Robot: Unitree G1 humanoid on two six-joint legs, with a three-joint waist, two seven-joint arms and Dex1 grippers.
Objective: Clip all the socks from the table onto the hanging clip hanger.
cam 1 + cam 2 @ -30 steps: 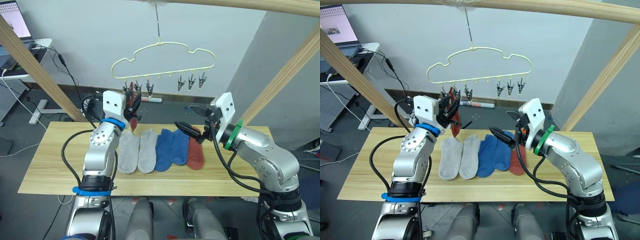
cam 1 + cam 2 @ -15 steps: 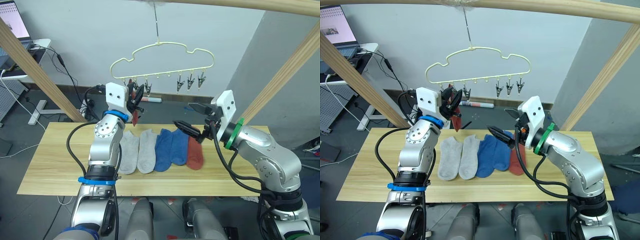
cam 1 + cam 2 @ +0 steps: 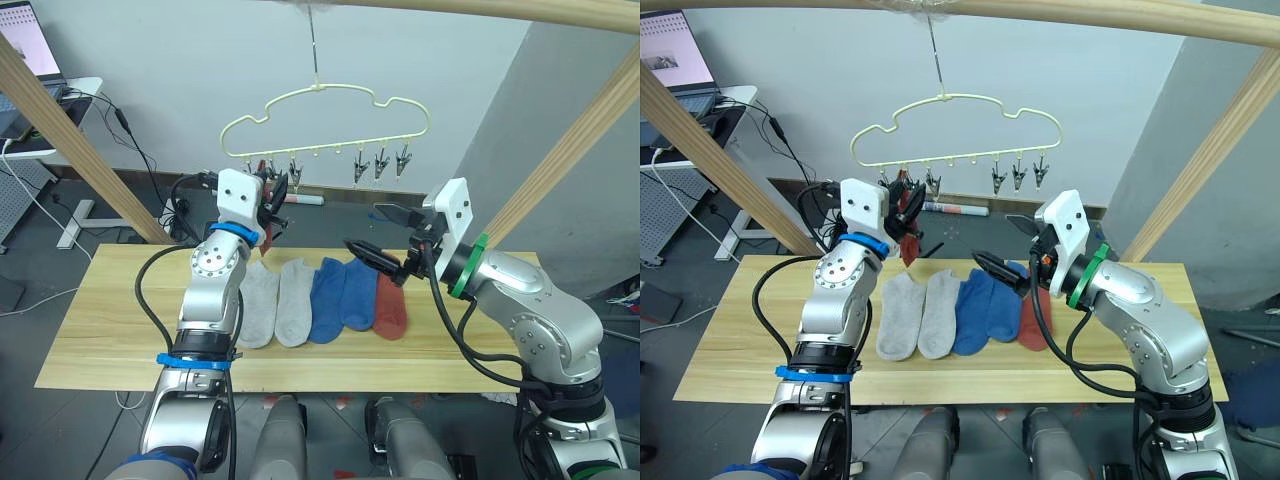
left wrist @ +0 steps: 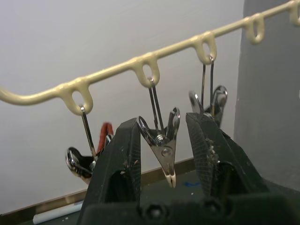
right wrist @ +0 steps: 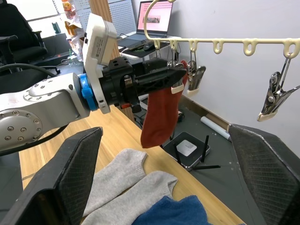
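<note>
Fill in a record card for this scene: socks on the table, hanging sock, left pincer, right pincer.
Socks on table: five in a row: grey pair, blue pair, one rust-red sock
Hanging sock: rust-red, at the clip hanger, beside left pincer
Left pincer: open, straddling one clip
Right pincer: open, empty, raised over table

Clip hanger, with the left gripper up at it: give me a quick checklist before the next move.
1. Left gripper lined up on the clip hanger: ok, its fingers straddle one clip.
2. That clip free: ok, it holds nothing.
3. Rust-red sock secured: cannot tell; it hangs beside the left fingertips.
4. Right gripper free: ok, open and empty above the table.
5. Table cleared: not ok, five socks lie on it.
</note>
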